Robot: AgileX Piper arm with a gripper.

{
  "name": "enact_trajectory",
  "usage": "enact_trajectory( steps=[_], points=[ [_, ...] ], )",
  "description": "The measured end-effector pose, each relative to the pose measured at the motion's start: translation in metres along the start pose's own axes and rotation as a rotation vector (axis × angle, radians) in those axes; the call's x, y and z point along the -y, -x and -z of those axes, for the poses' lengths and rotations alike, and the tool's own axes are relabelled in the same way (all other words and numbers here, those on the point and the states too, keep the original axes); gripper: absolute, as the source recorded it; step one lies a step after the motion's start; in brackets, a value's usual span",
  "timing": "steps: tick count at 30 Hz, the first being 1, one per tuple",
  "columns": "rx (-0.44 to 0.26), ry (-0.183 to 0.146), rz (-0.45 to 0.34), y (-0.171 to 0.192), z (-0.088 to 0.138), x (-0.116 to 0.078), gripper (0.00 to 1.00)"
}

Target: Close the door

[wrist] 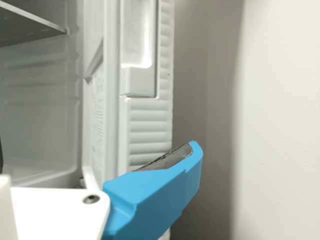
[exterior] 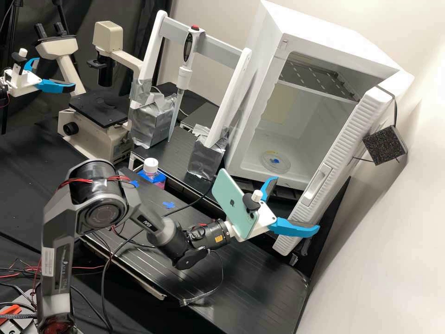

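White and stiff-looking, the door stands open on the cabinet – long axis upright, free edge pointing out over the bench. It should swing easily on its hinge; I'd push the outer face near that edge, since smooth plastic may slip from a pinch. The gripper is spread wide, empty, by the door's lower part – perhaps touching, hard to tell.
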Motion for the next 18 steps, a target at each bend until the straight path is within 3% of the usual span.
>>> enact_trajectory(
  steps=[15, 18],
  points=[
    [-0.083, -0.188, 0.099, 0.021, 0.027, 0.007, 1.0],
    [-0.111, -0.211, 0.133, 0.026, 0.035, 0.01, 1.0]
  ],
)
